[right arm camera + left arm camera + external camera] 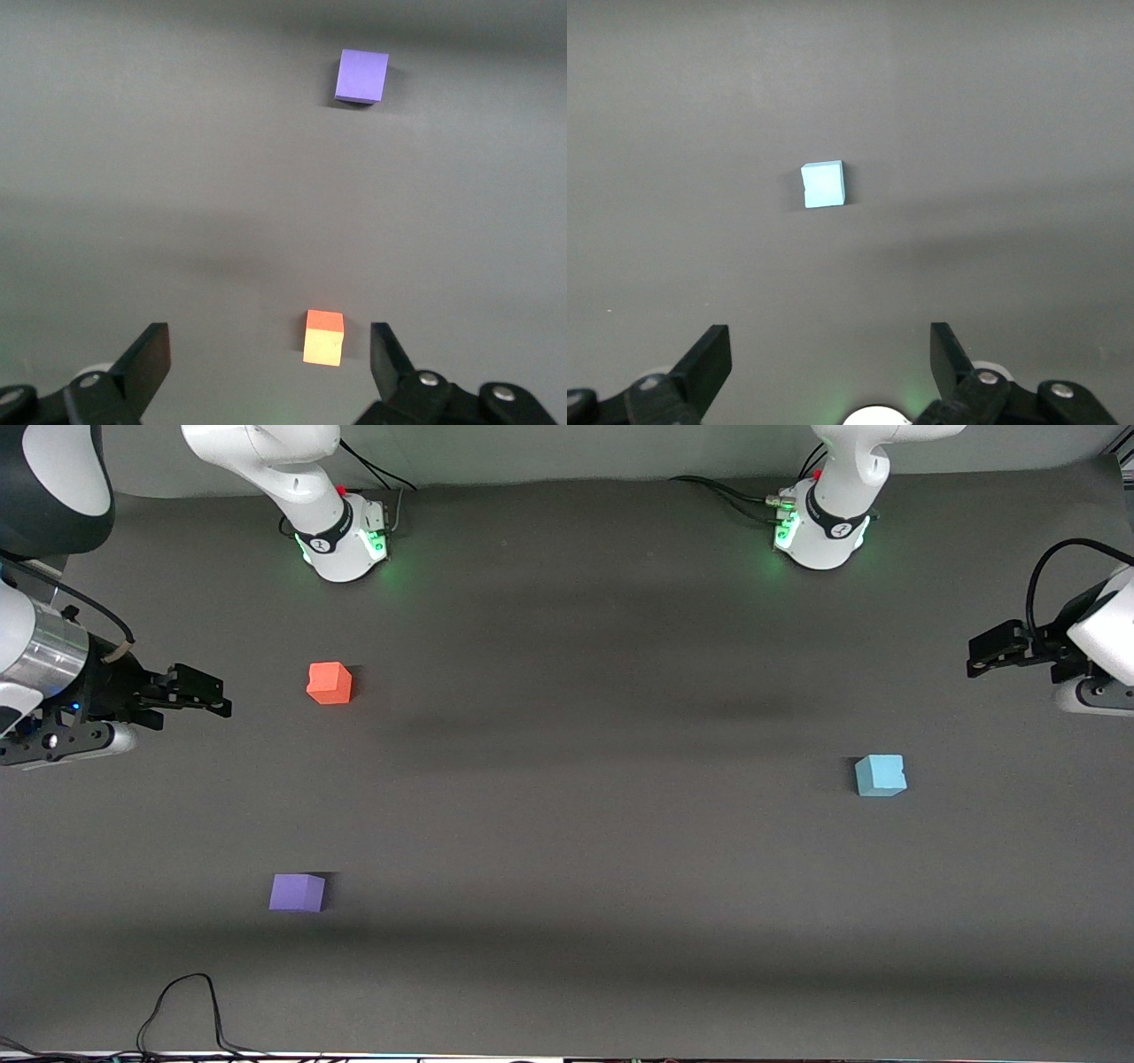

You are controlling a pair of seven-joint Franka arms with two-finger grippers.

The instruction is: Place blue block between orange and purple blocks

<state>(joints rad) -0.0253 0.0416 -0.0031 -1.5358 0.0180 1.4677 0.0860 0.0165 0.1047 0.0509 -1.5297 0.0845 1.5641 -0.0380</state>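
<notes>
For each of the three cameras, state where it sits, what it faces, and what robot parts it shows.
Front view: high, facing both bases; blue block, orange block, purple block, left gripper, right gripper.
Left wrist view: on the left arm, looking at the blue block; open left gripper.
Right wrist view: on the right arm, looking at the orange block and purple block; open right gripper.
Shared: every block also appears in the front view.

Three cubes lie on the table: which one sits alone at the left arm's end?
The blue block. The orange block and purple block both lie toward the right arm's end.
</notes>
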